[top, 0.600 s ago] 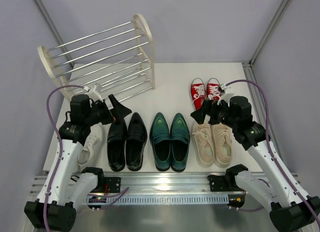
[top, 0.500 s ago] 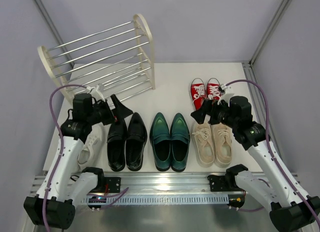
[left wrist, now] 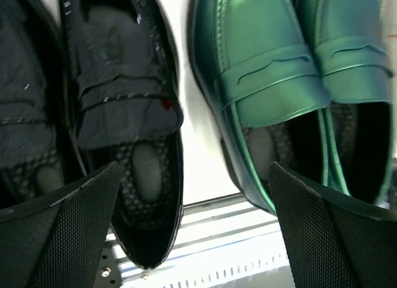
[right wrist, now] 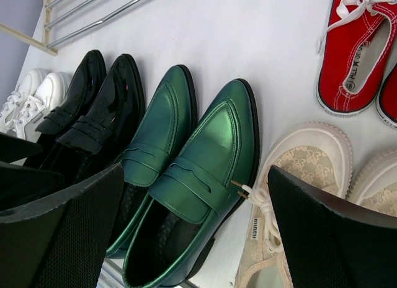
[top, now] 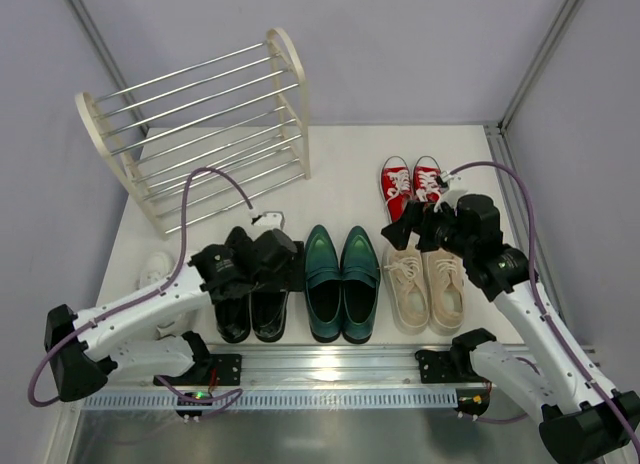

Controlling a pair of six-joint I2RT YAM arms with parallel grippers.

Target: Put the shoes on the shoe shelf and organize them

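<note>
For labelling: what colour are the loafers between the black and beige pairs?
The loafers are dark glossy green; clearest in right wrist view.

My white bench (top: 345, 174) is carrying the shoe shelf (top: 295, 104), standing far L. Four prs are sitting in the near row, L to R: white sneakers (top: 156, 269), black dress shoes (top: 268, 309), green loafers (top: 322, 284), beige sneakers (top: 405, 289). Just behind the beige pr, the red sneakers (top: 398, 184) are lying.
</note>
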